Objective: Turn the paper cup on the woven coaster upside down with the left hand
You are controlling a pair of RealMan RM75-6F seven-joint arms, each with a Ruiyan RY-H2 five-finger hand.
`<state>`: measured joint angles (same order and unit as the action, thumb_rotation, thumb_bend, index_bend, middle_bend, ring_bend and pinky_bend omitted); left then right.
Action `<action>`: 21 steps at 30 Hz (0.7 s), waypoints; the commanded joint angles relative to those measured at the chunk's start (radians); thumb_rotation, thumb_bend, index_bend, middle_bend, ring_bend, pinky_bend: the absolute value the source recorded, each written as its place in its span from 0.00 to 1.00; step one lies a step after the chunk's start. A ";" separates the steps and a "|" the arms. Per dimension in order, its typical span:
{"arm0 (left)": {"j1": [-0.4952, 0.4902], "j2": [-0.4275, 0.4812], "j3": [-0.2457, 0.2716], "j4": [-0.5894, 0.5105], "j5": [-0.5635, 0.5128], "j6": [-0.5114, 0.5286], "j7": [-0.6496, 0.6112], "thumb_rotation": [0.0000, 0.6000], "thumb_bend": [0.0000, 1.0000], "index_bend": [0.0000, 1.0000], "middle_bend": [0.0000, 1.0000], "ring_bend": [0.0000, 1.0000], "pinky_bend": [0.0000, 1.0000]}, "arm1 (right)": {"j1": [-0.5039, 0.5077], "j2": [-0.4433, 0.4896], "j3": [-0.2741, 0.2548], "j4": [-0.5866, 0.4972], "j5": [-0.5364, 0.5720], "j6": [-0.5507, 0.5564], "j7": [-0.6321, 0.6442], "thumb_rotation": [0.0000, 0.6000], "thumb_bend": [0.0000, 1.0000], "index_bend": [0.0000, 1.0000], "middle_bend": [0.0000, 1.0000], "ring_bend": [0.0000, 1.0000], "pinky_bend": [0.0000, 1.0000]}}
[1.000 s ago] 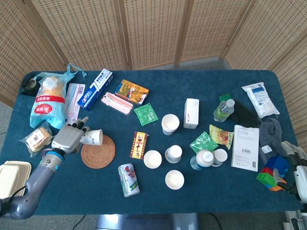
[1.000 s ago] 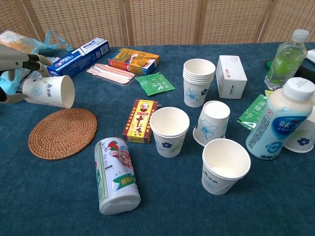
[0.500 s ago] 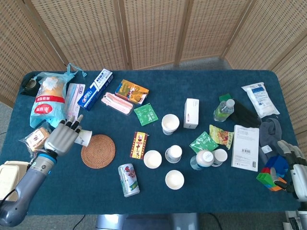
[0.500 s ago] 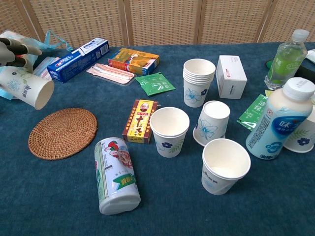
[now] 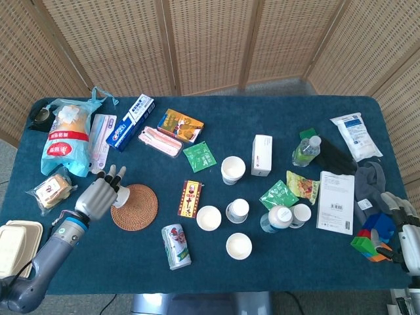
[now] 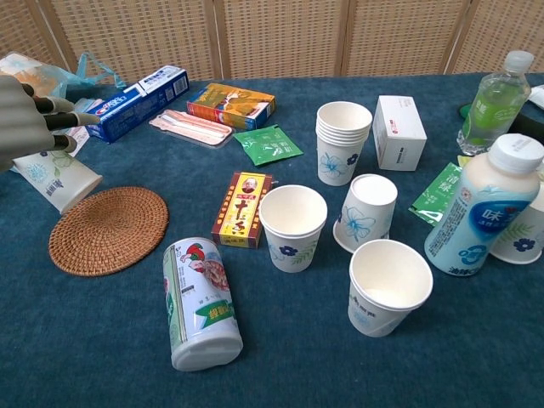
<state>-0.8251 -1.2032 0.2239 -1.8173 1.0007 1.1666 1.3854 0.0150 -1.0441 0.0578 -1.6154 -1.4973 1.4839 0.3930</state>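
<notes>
Left hand gripping, right hand idle at the table's edge.
The left hand [image 5: 97,195] reaches forward from a bent arm, back facing up, fingers [image 6: 53,106] wrapped over the paper cup [image 6: 53,178]. The right hand [image 5: 400,226] is held up, its finger pose unclear.

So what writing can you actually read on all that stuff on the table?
"味": on the white bottle, blue label; the rest is blurred.
Red and yellow box: large Chinese characters, too blurred to read.
Blue box, can, red bag: print too small to read.
Paper cup held by the left hand: print blurred.
</notes>
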 commanded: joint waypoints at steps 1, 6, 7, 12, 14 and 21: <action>-0.004 -0.023 0.001 0.009 -0.006 0.002 0.048 1.00 0.57 0.34 0.02 0.11 0.33 | 0.000 0.001 0.000 0.001 0.001 0.000 0.002 0.99 0.53 0.00 0.00 0.00 0.00; -0.005 -0.050 0.003 0.012 -0.007 0.005 0.103 1.00 0.57 0.33 0.00 0.11 0.32 | 0.000 0.001 0.001 0.005 0.001 0.000 0.009 1.00 0.53 0.00 0.00 0.00 0.00; -0.005 -0.053 0.003 0.010 -0.010 0.007 0.109 1.00 0.57 0.33 0.00 0.10 0.32 | 0.000 0.001 0.000 0.006 0.001 0.001 0.010 1.00 0.53 0.00 0.00 0.00 0.00; -0.001 -0.069 0.005 0.005 -0.013 0.016 0.141 1.00 0.57 0.31 0.00 0.08 0.30 | -0.005 0.002 -0.002 0.011 -0.001 0.007 0.021 1.00 0.53 0.00 0.00 0.00 0.00; 0.001 -0.074 0.007 0.001 -0.018 0.023 0.159 1.00 0.57 0.28 0.00 0.07 0.29 | -0.007 0.002 -0.003 0.014 -0.001 0.009 0.026 1.00 0.53 0.00 0.00 0.00 0.00; 0.014 -0.088 0.007 -0.012 -0.014 0.060 0.196 1.00 0.57 0.09 0.00 0.00 0.22 | -0.013 0.007 -0.006 0.018 -0.010 0.020 0.042 0.99 0.53 0.00 0.00 0.00 0.00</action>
<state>-0.8152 -1.2876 0.2320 -1.8257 0.9842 1.2178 1.5741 0.0026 -1.0376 0.0524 -1.5969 -1.5070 1.5034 0.4343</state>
